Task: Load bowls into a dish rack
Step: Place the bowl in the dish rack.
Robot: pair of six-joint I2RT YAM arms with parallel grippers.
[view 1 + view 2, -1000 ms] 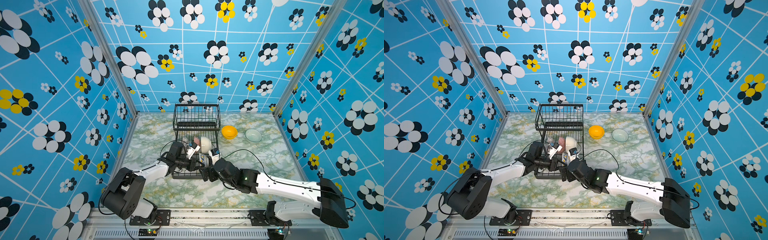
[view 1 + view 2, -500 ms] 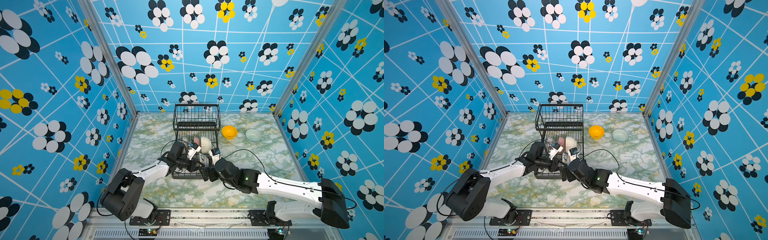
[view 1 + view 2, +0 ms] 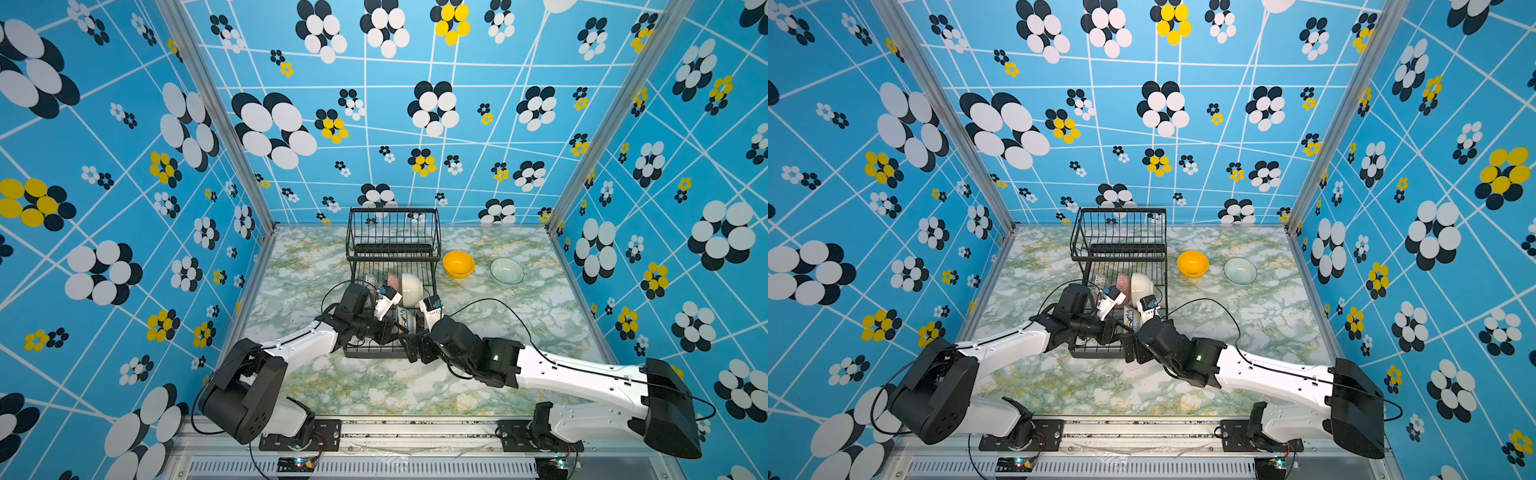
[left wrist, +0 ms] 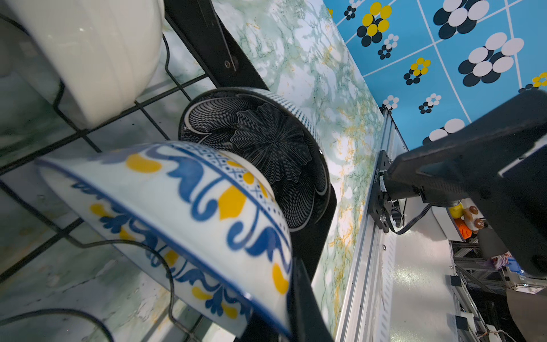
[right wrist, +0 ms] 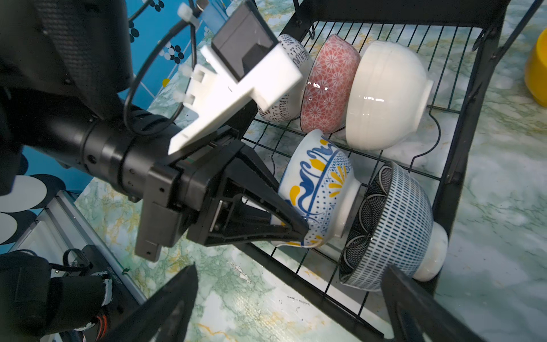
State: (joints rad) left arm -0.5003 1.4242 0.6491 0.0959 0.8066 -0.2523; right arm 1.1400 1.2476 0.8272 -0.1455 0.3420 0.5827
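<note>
The black wire dish rack (image 3: 392,227) stands at the middle back of the marbled surface (image 3: 374,386). Its lower tray holds five bowls, all tipped on edge. In the back row, a black-and-white patterned bowl (image 5: 299,60), a pink-red bowl (image 5: 328,86) and a cream-white bowl (image 5: 387,94) lean close against one another. In the front row, a blue-yellow patterned bowl (image 5: 319,183) sits with its foot turned toward the open mouth of a dark navy bowl (image 5: 393,225). Whether those two touch cannot be told.

The left end effector (image 5: 300,232) is clamped on the rim of the blue-yellow patterned bowl. The right end effector (image 5: 290,268) is spread wide and holds nothing. It sits at the rack's near corner, just beside the dark navy bowl.

Outside the rack, a plain yellow bowl (image 3: 458,264) and a clear glass bowl (image 3: 506,270) stand upright on the surface to the rack's right. The yellow one is nearer the rack, and the two are apart from each other. Both top views show them.
</note>
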